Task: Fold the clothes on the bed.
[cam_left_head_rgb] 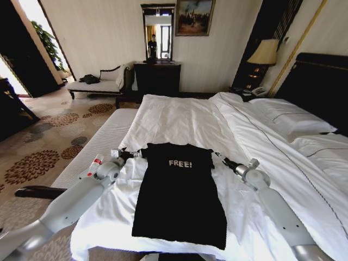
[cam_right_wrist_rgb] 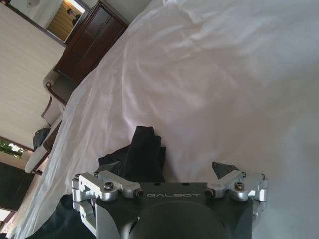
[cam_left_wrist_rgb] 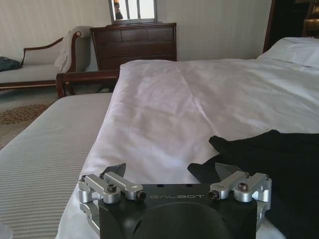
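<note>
The clothes, one black T-shirt (cam_left_head_rgb: 179,196) with white "FREE!" lettering, lie flat and chest up on the white duvet of the bed (cam_left_head_rgb: 185,117), collar toward the far end. My left gripper (cam_left_head_rgb: 141,154) is open at the shirt's left shoulder, and in the left wrist view the left gripper (cam_left_wrist_rgb: 171,172) has one finger (cam_left_wrist_rgb: 227,172) over the black shoulder fabric (cam_left_wrist_rgb: 269,159). At the right shoulder my right gripper (cam_left_head_rgb: 217,155) is open too. The right wrist view has the right gripper (cam_right_wrist_rgb: 167,169) straddling a bunched black sleeve (cam_right_wrist_rgb: 144,149) on the duvet (cam_right_wrist_rgb: 224,74).
Pillows (cam_left_head_rgb: 288,117) and a dark headboard (cam_left_head_rgb: 321,81) lie to the right. A dark dresser (cam_left_head_rgb: 157,76) and a white chaise lounge (cam_left_head_rgb: 100,81) stand beyond the bed's far end. A lamp (cam_left_head_rgb: 265,53) sits by the headboard. Patterned carpet (cam_left_head_rgb: 49,141) runs along the left.
</note>
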Available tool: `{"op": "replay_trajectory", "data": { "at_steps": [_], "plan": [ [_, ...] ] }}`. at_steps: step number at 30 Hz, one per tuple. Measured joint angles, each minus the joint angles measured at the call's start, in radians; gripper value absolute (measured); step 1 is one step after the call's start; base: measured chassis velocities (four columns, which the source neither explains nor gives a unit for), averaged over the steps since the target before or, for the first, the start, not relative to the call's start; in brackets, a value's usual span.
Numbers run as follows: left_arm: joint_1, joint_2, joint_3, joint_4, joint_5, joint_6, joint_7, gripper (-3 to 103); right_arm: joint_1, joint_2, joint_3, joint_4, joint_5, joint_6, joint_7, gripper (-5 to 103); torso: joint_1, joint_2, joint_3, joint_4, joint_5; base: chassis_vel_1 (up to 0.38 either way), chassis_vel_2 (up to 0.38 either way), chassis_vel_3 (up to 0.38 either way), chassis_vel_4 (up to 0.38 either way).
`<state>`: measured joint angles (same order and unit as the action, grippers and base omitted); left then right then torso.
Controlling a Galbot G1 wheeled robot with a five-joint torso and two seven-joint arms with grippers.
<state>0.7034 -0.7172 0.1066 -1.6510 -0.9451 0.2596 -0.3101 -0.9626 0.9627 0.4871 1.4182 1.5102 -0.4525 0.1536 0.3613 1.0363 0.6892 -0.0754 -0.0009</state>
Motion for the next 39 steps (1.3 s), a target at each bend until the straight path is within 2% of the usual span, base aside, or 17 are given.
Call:
{"op": "replay_trajectory", "data": {
  "at_steps": [4,6,10,21,25,32,36,39],
  "plan": [
    [0.051,0.041,-0.029,-0.055,0.005,0.0,0.0,100,-0.006,0.037,0.014,-0.007,0.0,-0.016,0.011,100,0.0,0.0,0.0,-0.0003,0.0,0.0,0.0,0.0,0.0],
    [0.051,0.041,-0.029,-0.055,0.005,0.0,0.0,100,-0.006,0.037,0.014,-0.007,0.0,-0.016,0.011,100,0.0,0.0,0.0,-0.0003,0.0,0.0,0.0,0.0,0.0],
    [0.136,0.082,-0.092,-0.128,0.005,0.0,0.0,100,-0.034,0.112,0.036,0.035,0.022,-0.056,0.051,100,0.0,0.0,0.0,-0.0004,0.0001,0.0,0.0,0.0,0.0],
    [0.176,0.108,-0.106,-0.172,0.002,0.002,-0.016,100,0.023,0.229,0.097,0.029,0.104,-0.07,0.106,100,0.0,0.0,0.0,-0.0001,0.0006,0.0,0.0,0.0,0.0],
    [0.174,0.11,-0.106,-0.177,-0.003,0.003,-0.019,100,0.06,0.228,0.108,0.011,0.125,-0.062,0.115,100,0.0,0.0,0.0,0.0,0.0002,0.0,0.0,0.0,0.0],
    [0.2,0.107,-0.135,-0.179,-0.006,0.004,-0.02,100,0.089,0.181,0.126,0.018,0.167,-0.048,0.129,100,0.0,0.0,0.0,-0.0006,0.0007,0.0,0.0,0.0,0.0],
    [0.222,0.094,-0.15,-0.174,-0.001,0.005,-0.017,100,0.068,0.137,0.125,0.082,0.195,-0.049,0.139,100,0.0,0.0,0.0,0.0001,0.0,0.0,0.0,0.0,0.0],
    [0.226,0.088,-0.152,-0.173,0.002,0.005,-0.016,100,0.047,0.125,0.117,0.111,0.181,-0.053,0.133,100,0.0,0.0,0.0,-0.0006,0.0002,0.0,0.0,0.0,0.0]
  ]
}}
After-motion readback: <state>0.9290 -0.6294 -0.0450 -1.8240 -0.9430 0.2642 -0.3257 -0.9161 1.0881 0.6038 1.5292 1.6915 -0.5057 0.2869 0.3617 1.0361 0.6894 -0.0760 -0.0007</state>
